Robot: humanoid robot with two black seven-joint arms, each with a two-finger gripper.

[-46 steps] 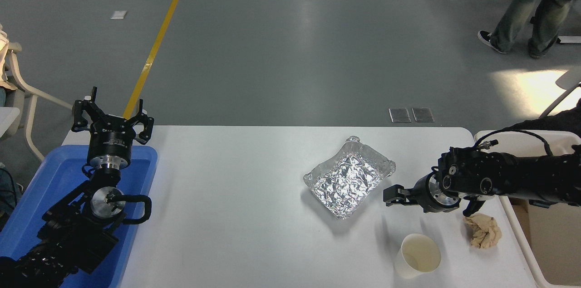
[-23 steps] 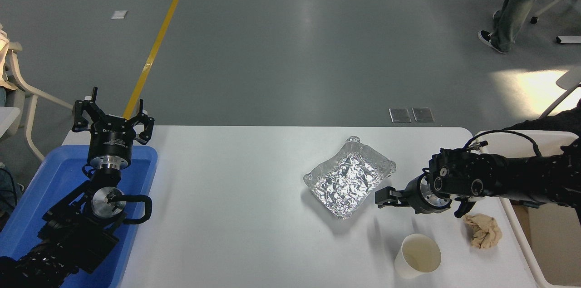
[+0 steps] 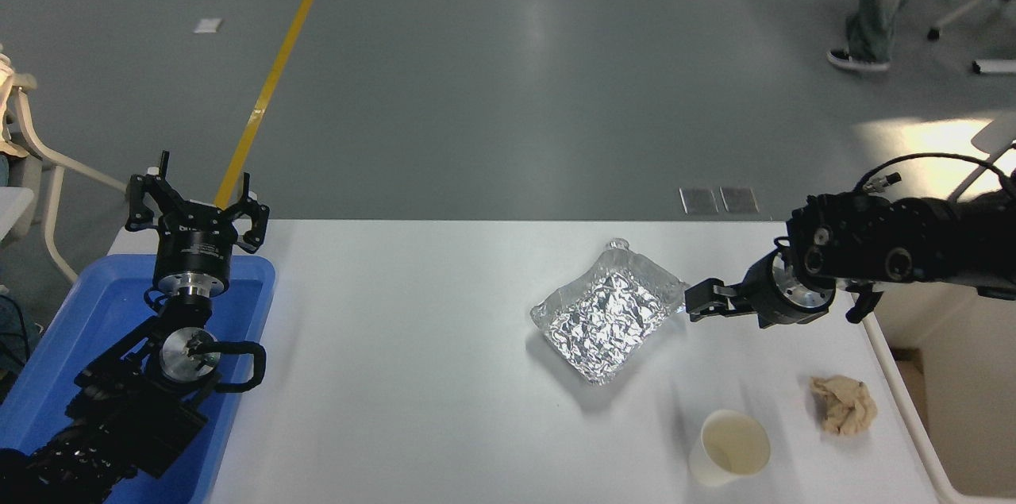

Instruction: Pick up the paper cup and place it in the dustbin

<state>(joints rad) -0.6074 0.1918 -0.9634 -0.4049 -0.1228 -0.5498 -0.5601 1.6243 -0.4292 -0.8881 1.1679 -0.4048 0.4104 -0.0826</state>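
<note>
Paper cup [image 3: 730, 448]: upright on counter [image 3: 413, 377], well apart from right pincer [image 3: 698, 304], spread unclear. Left pincer [image 3: 194, 206]: spread, parked. Foil tray [image 3: 607, 312]: nothing inside.

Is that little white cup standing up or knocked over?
Standing upright: the paper cup rests on its base on the table, its open round mouth facing up.
</note>
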